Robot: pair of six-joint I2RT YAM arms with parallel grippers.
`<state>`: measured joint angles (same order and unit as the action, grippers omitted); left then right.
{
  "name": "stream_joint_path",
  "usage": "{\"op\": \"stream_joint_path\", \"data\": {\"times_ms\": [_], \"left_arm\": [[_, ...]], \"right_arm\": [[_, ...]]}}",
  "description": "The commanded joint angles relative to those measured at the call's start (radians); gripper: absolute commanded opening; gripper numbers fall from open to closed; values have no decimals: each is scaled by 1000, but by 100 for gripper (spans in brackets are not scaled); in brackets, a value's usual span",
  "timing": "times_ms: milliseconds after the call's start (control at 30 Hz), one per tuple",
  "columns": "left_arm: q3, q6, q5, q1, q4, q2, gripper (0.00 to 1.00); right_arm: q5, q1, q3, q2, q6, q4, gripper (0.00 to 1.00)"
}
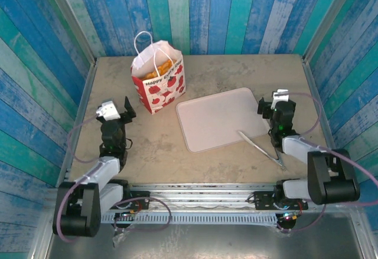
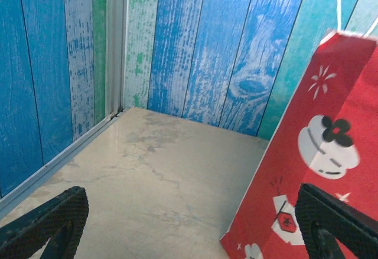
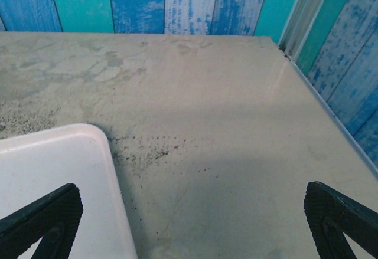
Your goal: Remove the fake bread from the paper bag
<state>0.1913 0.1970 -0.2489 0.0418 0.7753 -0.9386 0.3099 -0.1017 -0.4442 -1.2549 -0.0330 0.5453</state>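
just ahead and to the right of the left pincer (image 1: 120, 112), the bag (image 1: 158, 88) stands upright on the table (image 1: 236, 70), its top open, the bread (image 1: 156, 70) inside. this pincer is spread wide and empty, its right finger (image 2: 336, 223) near the bag's red side. the right pincer (image 1: 270, 108) is spread wide too, holding nothing; the tray (image 1: 218, 114) lies just left of it, tongs (image 1: 263, 147) behind it.
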Motion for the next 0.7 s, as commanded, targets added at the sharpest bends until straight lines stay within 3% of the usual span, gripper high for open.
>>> {"op": "stream_joint_path", "data": {"times_ms": [0,133,233,533,667], "left_arm": [[8,89,64,-3,-141,102,94],[0,163,120,5,-256,216,94],[1,191,92,46,-362,290,94],[38,273,60,302,-571,321,94],[37,327,112,358,-600,306,94]], "right_arm": [[65,-1,-50,65,-108,-221,100],[69,-2,-88,147,-199,-416,100],[52,-2,-106,217,-240,-540,100],[-48,-18,-155,432,-355,-895,100],[-31,-110,-183,466,-424,-1066,98]]}}
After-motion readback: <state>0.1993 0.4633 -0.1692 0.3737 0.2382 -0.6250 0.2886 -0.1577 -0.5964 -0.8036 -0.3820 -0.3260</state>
